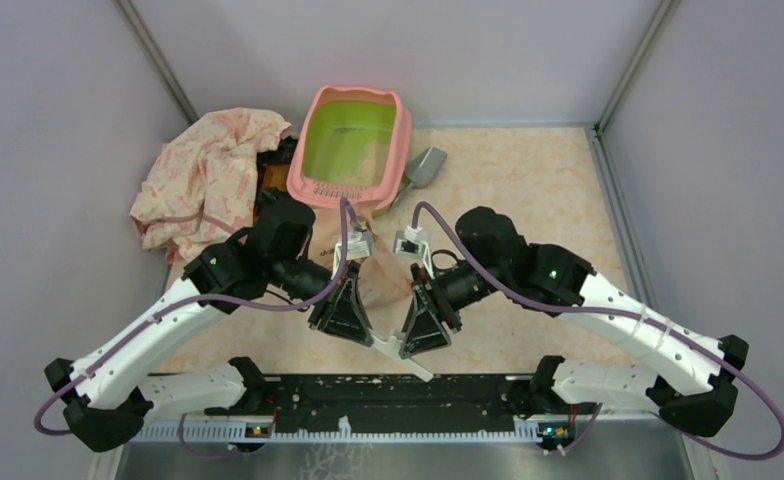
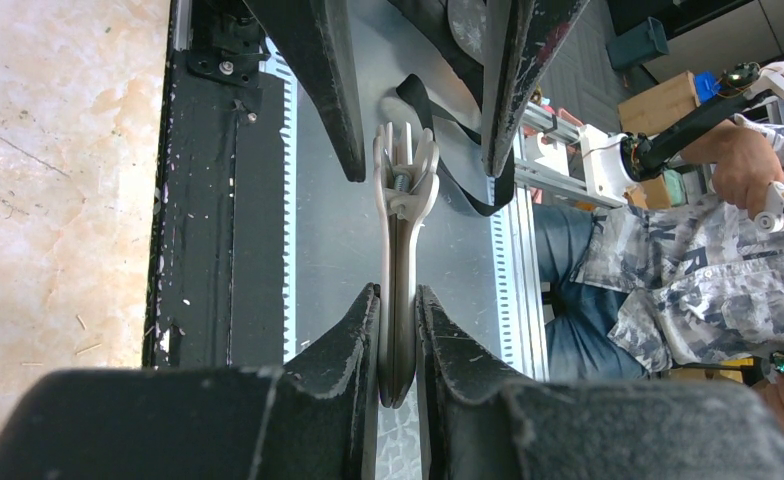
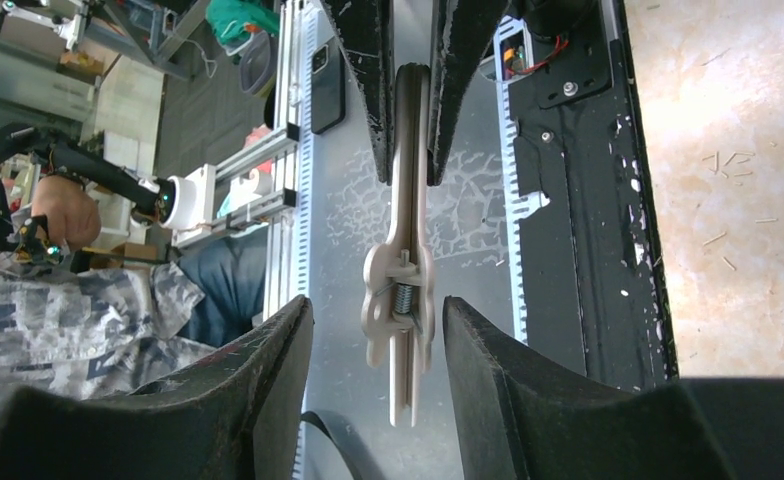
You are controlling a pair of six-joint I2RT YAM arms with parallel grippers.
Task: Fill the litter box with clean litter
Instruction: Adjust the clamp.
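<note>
We log the left tool (image 2: 398, 296) clamped on a white spring clip (image 2: 405, 190). The right tool (image 3: 378, 305) gapes wide around the clip's spring end without touching it. The litter box (image 1: 343, 192) sits far.

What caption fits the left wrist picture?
Left tool pinches a white clip while the right tool sits open around its spring end.

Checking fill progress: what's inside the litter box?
Mostly bare green floor inside the litter box, with a thin patch of pale litter toward the near side. The near rim hides the floor's edge.
</note>
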